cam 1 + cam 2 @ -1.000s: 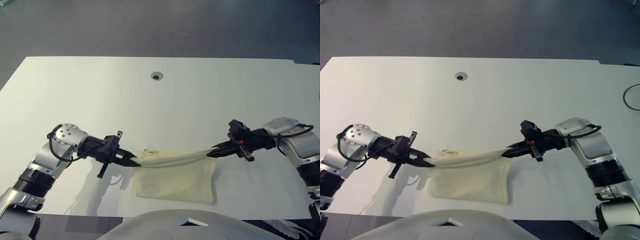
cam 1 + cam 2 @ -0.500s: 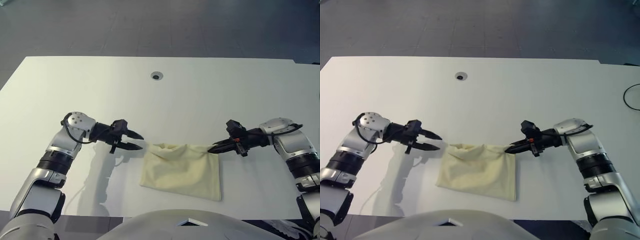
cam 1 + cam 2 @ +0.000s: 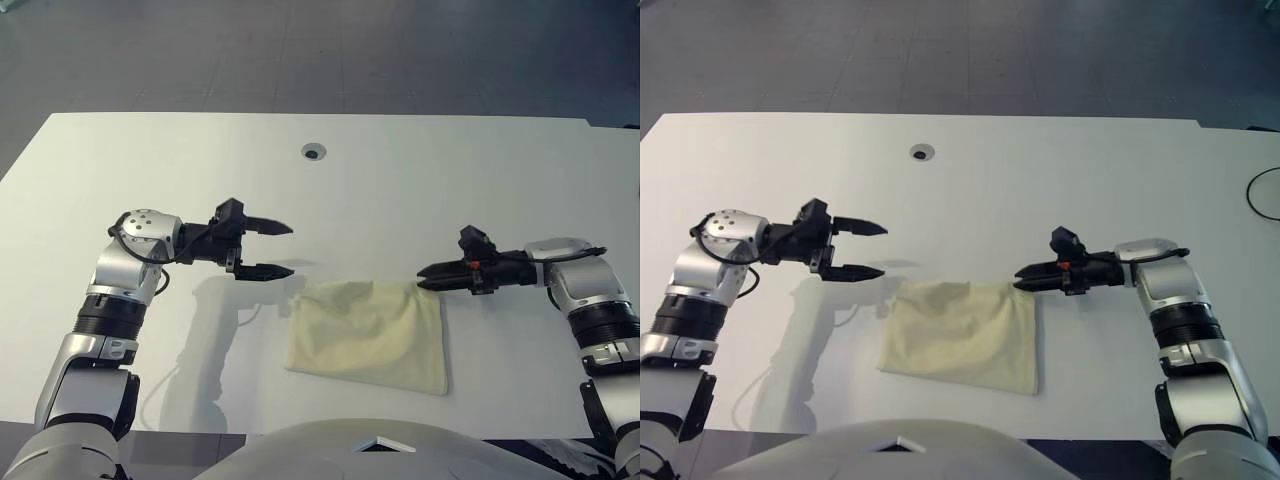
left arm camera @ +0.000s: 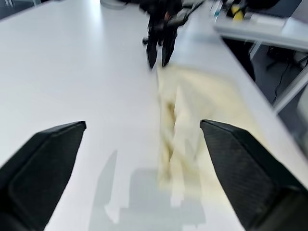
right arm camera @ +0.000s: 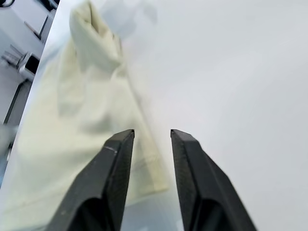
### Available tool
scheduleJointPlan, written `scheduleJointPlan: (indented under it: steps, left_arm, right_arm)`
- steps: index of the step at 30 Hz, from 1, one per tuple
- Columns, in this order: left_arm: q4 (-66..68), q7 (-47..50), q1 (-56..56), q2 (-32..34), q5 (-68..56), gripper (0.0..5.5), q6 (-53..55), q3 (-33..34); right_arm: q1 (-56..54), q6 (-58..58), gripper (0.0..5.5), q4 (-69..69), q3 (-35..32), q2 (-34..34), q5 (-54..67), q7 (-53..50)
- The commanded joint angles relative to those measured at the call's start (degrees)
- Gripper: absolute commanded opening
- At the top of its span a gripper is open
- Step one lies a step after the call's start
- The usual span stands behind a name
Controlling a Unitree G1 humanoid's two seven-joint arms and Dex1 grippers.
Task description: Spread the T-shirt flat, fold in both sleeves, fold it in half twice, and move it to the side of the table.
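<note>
Near the front edge of the white tabletop (image 3: 420, 170) lies one pale yellow T-shirt (image 3: 367, 335), folded to a rectangle, between two hands. Left hand (image 3: 289, 250): fingers spread wide, empty, near the shirt's far left corner. Right hand (image 3: 421, 277): fingers narrowly parted, empty, at the far right corner. One round hole (image 3: 314, 152) sits well beyond. Dark floor (image 3: 300, 50) lies behind.

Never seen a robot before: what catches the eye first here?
A pale yellow folded T-shirt lies near the front edge of the white table. The left gripper hangs wide open beside its far left corner; the right gripper, narrowly open, points at its far right corner.
</note>
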Motion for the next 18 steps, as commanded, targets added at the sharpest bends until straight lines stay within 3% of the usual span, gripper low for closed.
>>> scheduleJointPlan:
  steps: [1,10,18]
  left_arm:
    - [-5.66,3.67,2.41,-2.28,-0.41,5.28,1.97,-0.24]
    - [7.18,11.22,1.38,-9.73,15.17,5.4,-13.62,-7.99]
    - [12.5,11.36,0.75,-11.42,18.36,5.4,-19.56,-8.39]
  right_arm:
    - [-1.3,2.14,2.21,-2.09,-3.79,0.23,2.3,-1.62]
    - [1.9,3.72,3.7,-12.28,-8.41,0.78,6.59,-4.77]
    - [8.47,5.44,5.04,-25.33,-6.62,0.22,7.95,-6.47]
